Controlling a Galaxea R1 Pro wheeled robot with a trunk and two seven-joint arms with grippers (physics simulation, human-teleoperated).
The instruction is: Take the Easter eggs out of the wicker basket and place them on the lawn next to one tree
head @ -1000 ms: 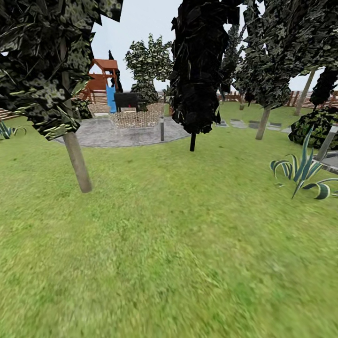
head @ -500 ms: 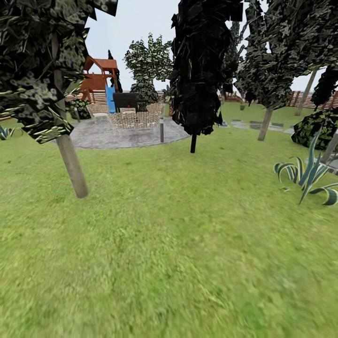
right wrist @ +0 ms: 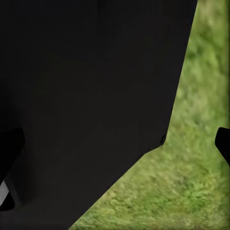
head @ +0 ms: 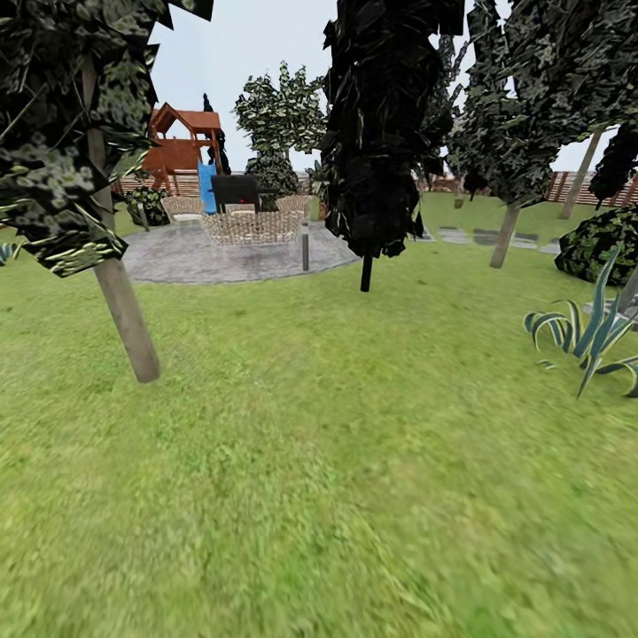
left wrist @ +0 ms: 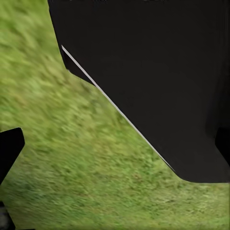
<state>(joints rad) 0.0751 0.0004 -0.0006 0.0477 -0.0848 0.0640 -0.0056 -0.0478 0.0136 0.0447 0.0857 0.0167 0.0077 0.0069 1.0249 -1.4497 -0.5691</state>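
Note:
The Easter eggs and the wicker basket are out of view. Lawn (head: pixel 319 461) spreads across the head view. A tree with a leaning grey-brown trunk (head: pixel 124 315) stands on it at the left. A dark narrow cypress-like tree (head: pixel 381 133) rises at the centre, and another trunk (head: pixel 503 237) stands further back on the right. In the left wrist view my left gripper (left wrist: pixel 115 151) hangs over grass, its fingertips (left wrist: pixel 8 148) far apart with nothing between them. My right gripper (right wrist: pixel 117 153) is likewise open beside the robot's black body (right wrist: pixel 86 96).
A grey paved patio (head: pixel 186 261) with woven furniture (head: pixel 252 228) and a short post (head: pixel 305 245) lies beyond the lawn. Behind it are a red playhouse (head: pixel 182 142) and a wooden fence (head: pixel 567 188). A spiky striped plant (head: pixel 589 337) and a dark bush (head: pixel 602 244) stand at the right.
The whole head view has shifted: the left trunk has slid left and nearer, and the spiky plant has slid right and lower. The camera is moving forward over the grass.

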